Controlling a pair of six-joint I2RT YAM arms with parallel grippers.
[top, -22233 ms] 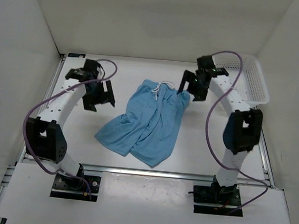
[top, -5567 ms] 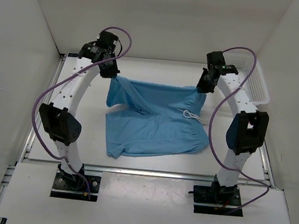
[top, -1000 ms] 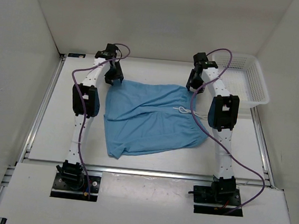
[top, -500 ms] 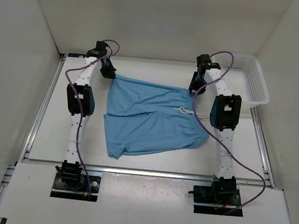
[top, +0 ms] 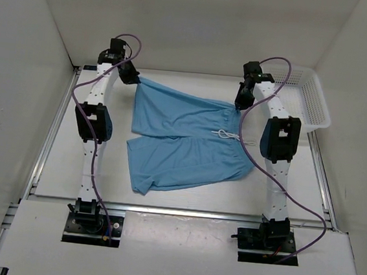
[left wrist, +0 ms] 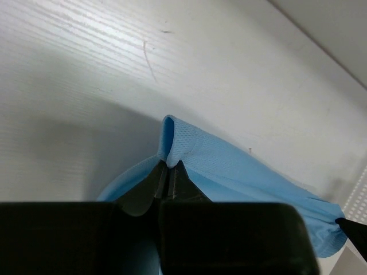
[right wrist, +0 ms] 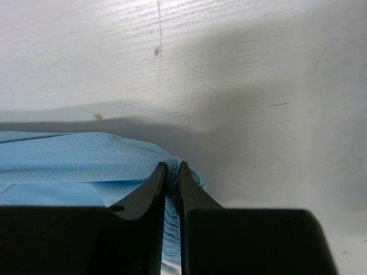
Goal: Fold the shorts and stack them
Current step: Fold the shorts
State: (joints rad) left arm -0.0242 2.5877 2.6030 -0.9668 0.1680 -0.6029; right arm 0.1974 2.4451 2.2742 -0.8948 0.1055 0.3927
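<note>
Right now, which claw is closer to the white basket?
The right gripper: it pinches the shorts just left of the basket. The left gripper grips their other corner, much farther away.

White table (top: 71,153) is loaded with 2 items. Light blue shorts (top: 182,153) are spread flat on it, between and nearer the bases than left gripper (top: 132,76) and right gripper (top: 240,104); the far edge is pinched by both. White mesh basket (top: 307,97) is set just right of right gripper.
</note>
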